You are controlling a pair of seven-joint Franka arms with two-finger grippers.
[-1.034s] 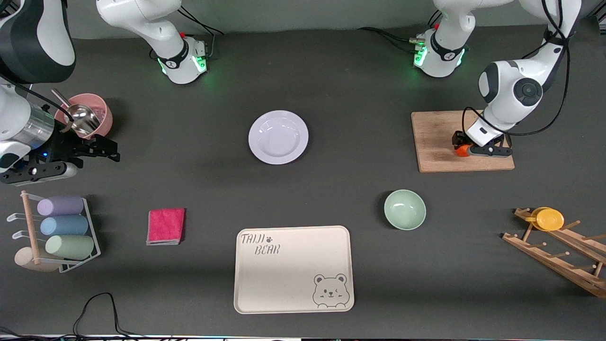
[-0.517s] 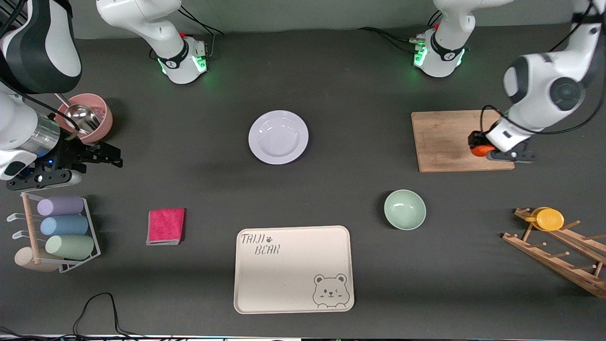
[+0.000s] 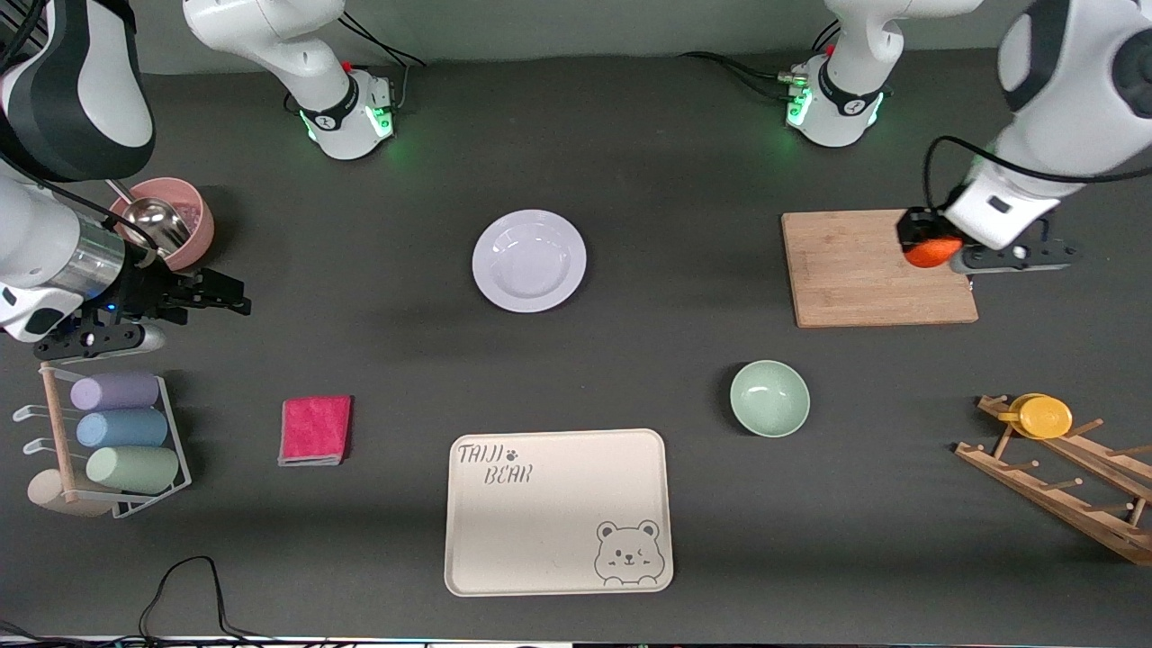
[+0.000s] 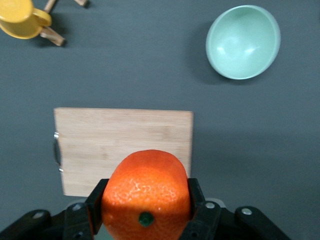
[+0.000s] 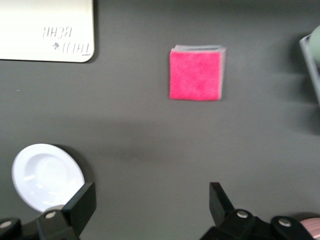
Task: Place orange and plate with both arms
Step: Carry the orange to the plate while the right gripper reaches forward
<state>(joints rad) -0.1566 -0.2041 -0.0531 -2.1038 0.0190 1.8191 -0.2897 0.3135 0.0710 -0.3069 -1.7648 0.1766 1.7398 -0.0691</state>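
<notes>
Front view shows the left gripper (image 3: 936, 250) in the air over the wooden cutting board (image 3: 855, 270), clenched on the orange (image 3: 931, 251). In the left wrist view the orange (image 4: 146, 195) sits squeezed between the two black fingers (image 4: 96, 205), its green stem dot facing the camera; it is round, so no long axis can be told. The plate (image 3: 529, 261) lies flat and upright in the middle of the table, well apart from the board, toward the right arm's end of it. The right gripper (image 3: 202, 295) hangs with fingers spread wide and empty, just beside the pink cup (image 3: 184, 220) that holds a metal ladle. The table (image 3: 630, 360) is covered in dark grey matting. A mint-green bowl (image 3: 769, 399) stands nearer the front camera than the board, and a cream bear tray (image 3: 558, 511) nearer still.
</notes>
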